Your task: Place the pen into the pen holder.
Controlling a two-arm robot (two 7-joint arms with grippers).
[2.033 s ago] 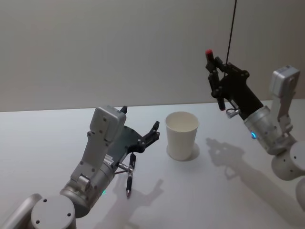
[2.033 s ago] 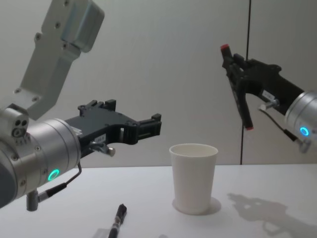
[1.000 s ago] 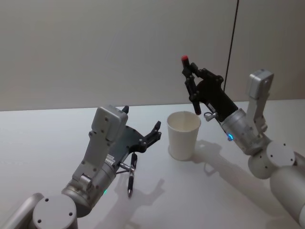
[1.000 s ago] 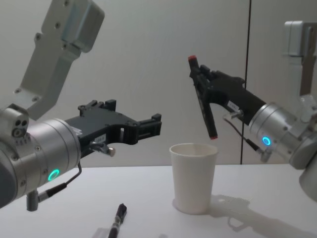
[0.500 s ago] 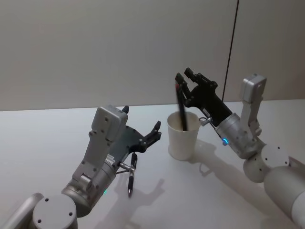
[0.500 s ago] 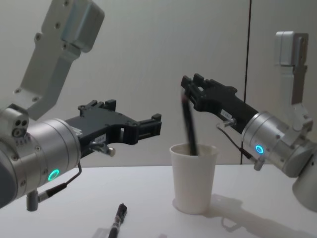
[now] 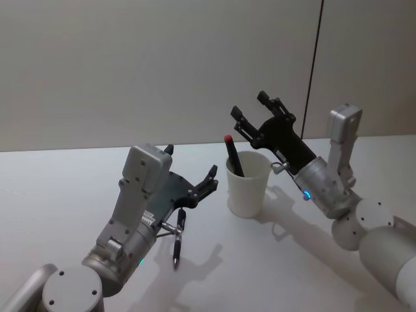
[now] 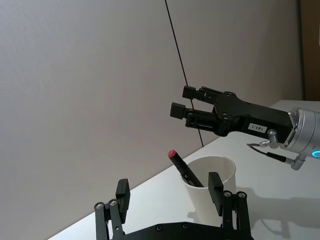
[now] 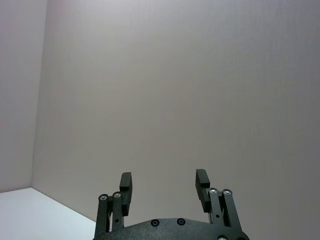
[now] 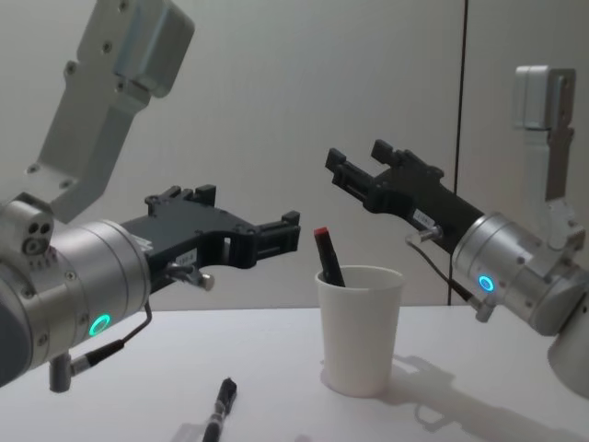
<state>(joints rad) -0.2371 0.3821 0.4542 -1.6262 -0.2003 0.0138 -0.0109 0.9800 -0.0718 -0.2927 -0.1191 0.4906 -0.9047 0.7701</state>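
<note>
Pen holder [image 7: 247, 190], a white paper cup, is standing on the tabletop [image 7: 65, 188] in the head view and is carrying the pen [image 7: 233, 159], which is leaning against the rim on the robot's left with its red end poking out. The right gripper [image 7: 250, 109] is hanging just above and behind the rim, fingers spread and gripping nothing, while the left gripper [image 7: 191, 160] is hovering near the cup's other side, fingers likewise spread, over a second pen [image 7: 178, 242] that is lying flat on the tabletop. The left wrist view is showing the left fingers framing the cup from nearby, with nothing between them. The right wrist view is showing the right fingers wide apart against a bare wall [image 9: 150, 75]. In the chest view the right fingers are reaching over the red end, close above it. Judging from this, the main risk is lying in the right arm's next move: a low or sideways sweep could be catching the red end and toppling the light pen holder, and the left arm could be rolling the loose pen away by brushing it. Counting: two pens, one cup, two grippers.
</note>
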